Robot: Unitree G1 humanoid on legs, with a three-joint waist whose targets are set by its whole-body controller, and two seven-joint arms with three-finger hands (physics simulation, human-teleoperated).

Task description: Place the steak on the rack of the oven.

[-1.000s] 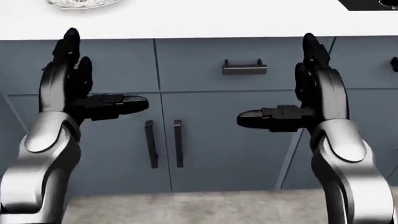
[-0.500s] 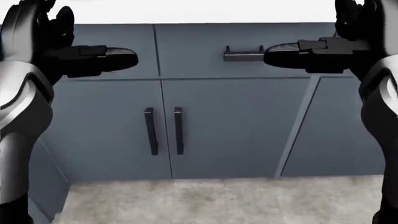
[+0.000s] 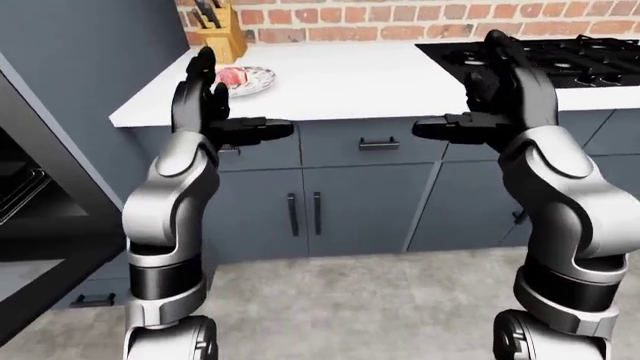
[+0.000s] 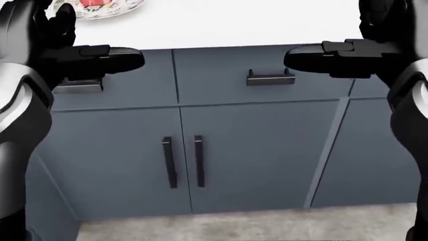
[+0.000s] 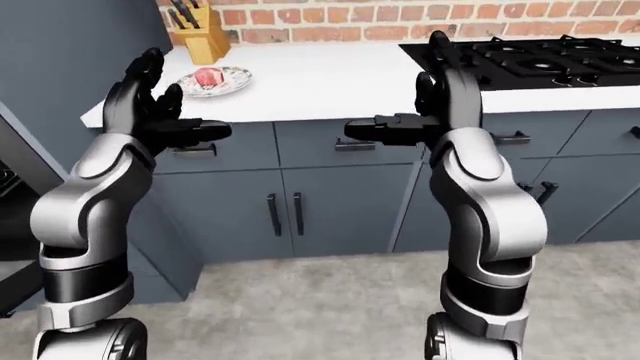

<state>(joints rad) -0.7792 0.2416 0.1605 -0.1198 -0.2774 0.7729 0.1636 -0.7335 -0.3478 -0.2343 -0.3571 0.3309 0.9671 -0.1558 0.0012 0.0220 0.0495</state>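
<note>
**Right-eye view: approach step, nothing in hand yet**

Right-eye view shows both arms raised ahead of the torso, palms turned inward. Left hand [image 5: 150, 105]: fingers [image 5: 138, 73] spread upward, thumb pointing toward the other hand, nothing held. Right hand [image 5: 432, 105]: same pose, fingers [image 5: 441, 54] extended, thumb pointing inward, empty.

Steak [image 5: 208, 76] lies on a small plate [image 5: 232, 81] on the white worktop [image 5: 330, 75]. It is beyond the left fingers and slightly to their inner side, near but apart. It is well apart from the right fingers, on their left. Knife block [image 5: 203, 41] stands beyond the plate against the brick wall. Stove [image 5: 540, 56] sits beyond and to the right of the right fingers.

Oven rack [image 3: 15, 196] shows in the left-eye view at the picture's left edge, below and outward of the left fingers, with the oven door [image 3: 45, 262] open beneath it.

Judgement: the step in hand is the reach for the steak; the grasp is not yet made. The left hand is the closer one. Next move likely calls for stepping nearer the worktop, carrying the left fingers over the plate rim, closing round the meat, then turning left toward the rack. Lower cabinets [image 4: 180, 155] fill the head view, but the body still stands back from them.
</note>
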